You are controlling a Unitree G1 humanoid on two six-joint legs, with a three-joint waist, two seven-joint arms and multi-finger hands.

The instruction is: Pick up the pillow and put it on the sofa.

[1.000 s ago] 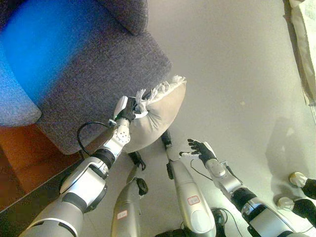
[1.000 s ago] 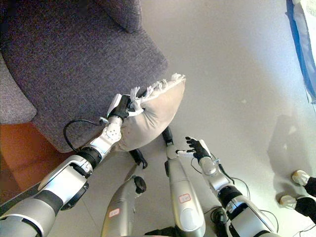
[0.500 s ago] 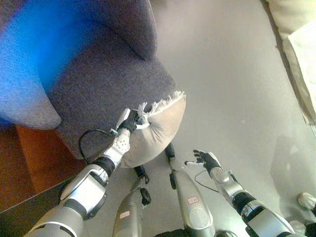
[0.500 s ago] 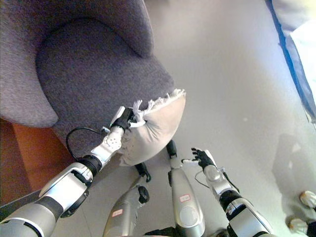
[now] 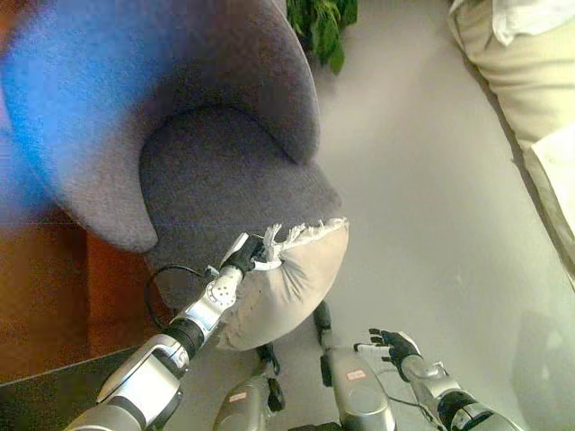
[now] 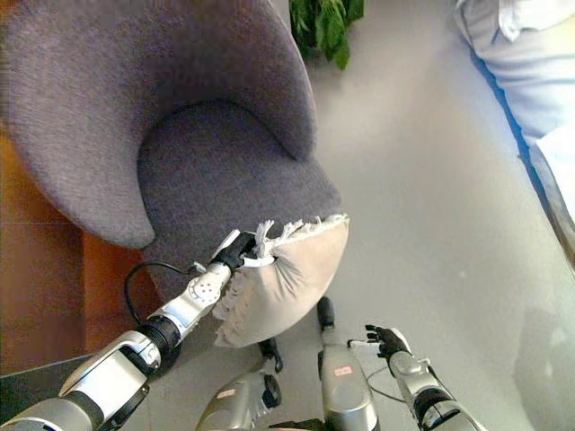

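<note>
- At the far left, an orange-brown wooden panel stands beside the sofa, and the room has a smooth pale grey floor point(image 6: 431, 180).
- Next comes the sofa point(image 6: 135, 99), a rounded dark grey tub seat in rough woven fabric, its curved back and arms wrapping round a sunken seat cushion.
- Over the seat's front edge, the left hand point(image 6: 235, 252) has its dark fingers curled tight on the fringed top corner of the pillow point(image 6: 287, 278).
- That beige pillow hangs off the floor, pressed against the sofa's front, tassels uppermost.
- At the top, behind the sofa, a green leafy plant point(image 6: 325, 25) shows.
- Low down to the right, the right hand point(image 6: 384, 342) hangs over the grey floor with fingers spread apart, holding nothing.
- Along the right edge lies pale bedding or upholstery point(image 5: 521, 81).
</note>
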